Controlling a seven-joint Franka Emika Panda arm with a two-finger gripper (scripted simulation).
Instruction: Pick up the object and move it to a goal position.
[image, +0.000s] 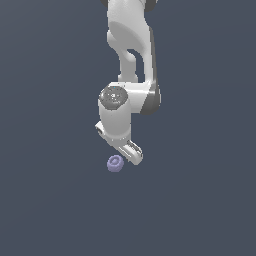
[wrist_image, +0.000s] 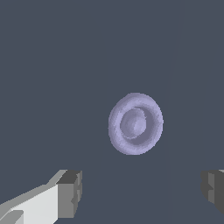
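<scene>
The white arm (image: 125, 65) reaches down from the top of the exterior view over a plain dark grey-blue floor (image: 50, 200), its wrist bent so that the gripper (image: 131, 151) points downward and slightly toward the exterior view's right. The object (image: 115, 163), a small pale lavender knob, lies on the floor just beside the gripper's lower end, on the exterior view's left of it, and from that camera the two look close enough that contact cannot be ruled in or out. Concentric ridges show on the knob's upper face, with a raised rounded centre inside an outer ring. In the wrist view the same object (wrist_image: 135, 124) appears as a rounded disc with a domed middle and a thick rim, seen almost face-on and a little foreshortened, resting alone on the floor (wrist_image: 52, 65). The gripper (wrist_image: 142, 190) has its fingers spread wide apart: one dark grey fingertip (wrist_image: 70, 194) with its pale finger body shows at one side, and the other pad is only partly in frame at the opposite edge. Nothing sits between them, and the knob lies beyond the tips, not within the gap, about midway between the lines of the two pads. The object is not lifted and not gripped.
</scene>
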